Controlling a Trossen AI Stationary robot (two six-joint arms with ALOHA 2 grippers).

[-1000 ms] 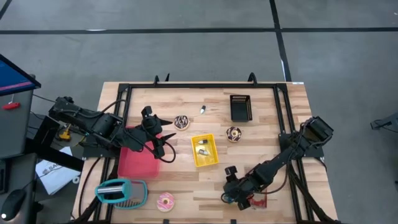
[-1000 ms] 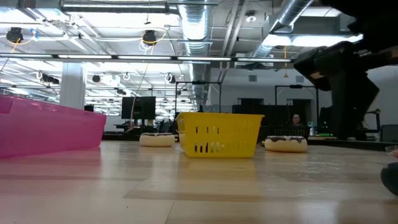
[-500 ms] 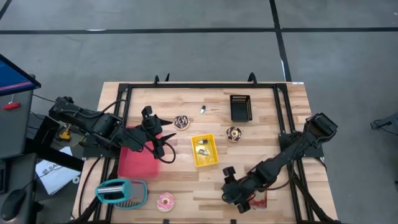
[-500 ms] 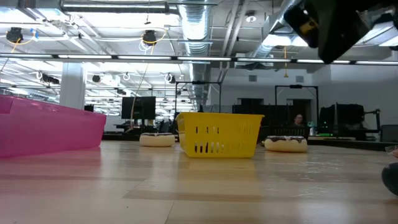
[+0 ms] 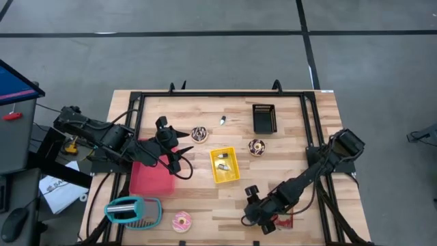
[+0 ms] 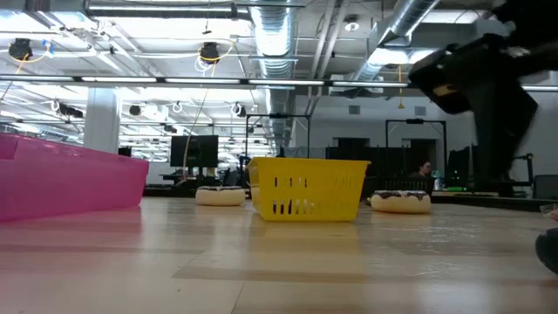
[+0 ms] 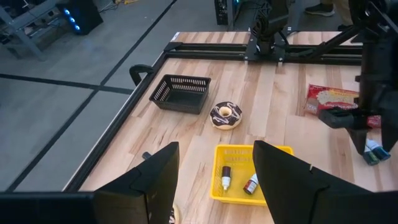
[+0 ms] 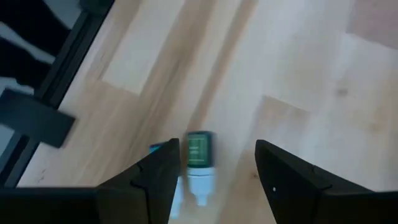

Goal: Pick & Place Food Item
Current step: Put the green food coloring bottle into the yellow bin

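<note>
A chocolate donut (image 5: 257, 146) and a second donut (image 5: 199, 134) lie at mid table, a pink donut (image 5: 181, 221) near the front edge, and a red snack packet (image 5: 284, 220) at the front right. My right gripper (image 5: 248, 215) hangs open beside the packet. Its fingers point down on either side of a small green-and-white bottle (image 8: 199, 158) lying flat on the wood, without touching it. A blue item (image 8: 163, 149) lies beside the bottle. My left gripper (image 5: 186, 154) waits open above the pink bin (image 5: 151, 179).
A yellow basket (image 5: 224, 165) with two small bottles stands at the centre. A black basket (image 5: 263, 117) sits at the back and a teal object (image 5: 133, 210) at the front left. A black frame (image 5: 308, 130) borders the table. People and desks show in the room beyond.
My right arm has swung up a little and come back down, as the low view shows. Its gripper stays open over the same spot near the table's near edge. Nothing on the table has moved.
</note>
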